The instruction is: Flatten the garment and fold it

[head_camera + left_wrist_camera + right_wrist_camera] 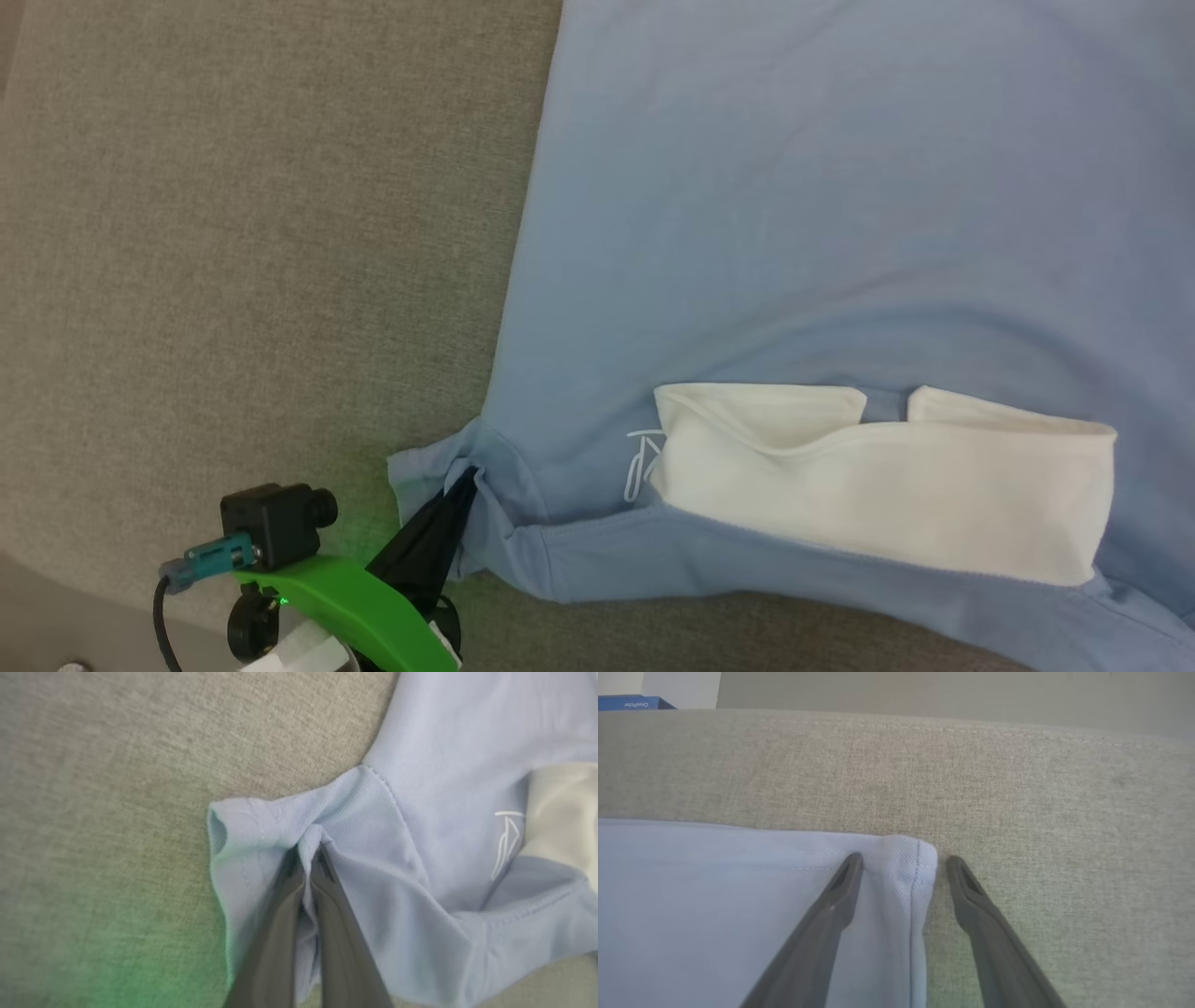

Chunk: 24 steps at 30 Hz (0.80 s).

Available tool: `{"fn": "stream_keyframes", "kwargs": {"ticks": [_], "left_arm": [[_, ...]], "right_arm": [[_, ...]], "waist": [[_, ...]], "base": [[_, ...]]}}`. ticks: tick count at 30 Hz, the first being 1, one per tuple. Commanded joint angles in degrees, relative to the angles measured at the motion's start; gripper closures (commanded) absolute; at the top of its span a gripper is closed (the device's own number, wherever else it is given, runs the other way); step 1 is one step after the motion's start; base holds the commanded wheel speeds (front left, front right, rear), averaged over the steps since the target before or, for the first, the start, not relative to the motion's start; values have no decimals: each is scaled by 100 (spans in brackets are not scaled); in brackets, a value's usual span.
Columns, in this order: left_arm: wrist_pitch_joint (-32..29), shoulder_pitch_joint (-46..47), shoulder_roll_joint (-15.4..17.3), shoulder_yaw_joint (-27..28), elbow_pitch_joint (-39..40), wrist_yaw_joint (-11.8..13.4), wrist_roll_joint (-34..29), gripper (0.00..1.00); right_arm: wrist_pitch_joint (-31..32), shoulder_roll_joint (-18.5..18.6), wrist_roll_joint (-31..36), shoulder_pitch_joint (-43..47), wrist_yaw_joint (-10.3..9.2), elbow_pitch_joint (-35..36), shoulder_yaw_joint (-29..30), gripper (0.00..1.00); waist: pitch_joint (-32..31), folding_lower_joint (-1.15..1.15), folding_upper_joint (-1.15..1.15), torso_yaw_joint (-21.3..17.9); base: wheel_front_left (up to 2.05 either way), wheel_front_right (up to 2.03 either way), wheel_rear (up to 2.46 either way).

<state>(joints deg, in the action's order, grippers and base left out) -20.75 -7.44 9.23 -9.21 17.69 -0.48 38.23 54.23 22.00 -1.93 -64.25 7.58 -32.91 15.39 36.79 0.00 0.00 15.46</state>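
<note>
The garment point(803, 215), a light blue T-shirt with a white panel point(896, 485) and thin white logo lines point(644, 462), lies spread on the grey-beige fabric surface point(233, 233). My left gripper point(467, 481) is shut on a bunched sleeve of the garment point(280, 826) at its lower left; a pinch of cloth rises between the dark fingers point(327, 905). In the right wrist view my right gripper point(903, 861) stands open astride a stitched corner of the garment point(906, 863), one finger point(840, 891) on the cloth, the other on bare surface.
The fabric surface has a seamed far edge point(971, 730) with grey floor beyond it. A blue box point(630, 703) shows beyond that edge at the upper left. My green left wrist housing with its black camera point(280, 523) sits at the lower left.
</note>
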Motion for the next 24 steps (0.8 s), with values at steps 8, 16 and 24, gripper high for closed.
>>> {"fn": "stream_keyframes", "kwargs": {"ticks": [8,16,24], "left_arm": [[-45,96,-10,2,-558,112,-30,100],[-43,-35,80,52,-728,133,-17,100],[-218,-395,317,222,-606,247,28,100]], "right_arm": [[-244,57,10,753,-9,808,-207,100],[-3445,297,-614,2181,-9,1398,-344,100],[-4508,188,-732,3755,-9,1438,101,100]], "waist": [[-122,0,0,69],[-855,0,0,-212],[-1741,0,0,-673]], "base": [[0,0,0],[0,0,0],[0,0,0]]}}
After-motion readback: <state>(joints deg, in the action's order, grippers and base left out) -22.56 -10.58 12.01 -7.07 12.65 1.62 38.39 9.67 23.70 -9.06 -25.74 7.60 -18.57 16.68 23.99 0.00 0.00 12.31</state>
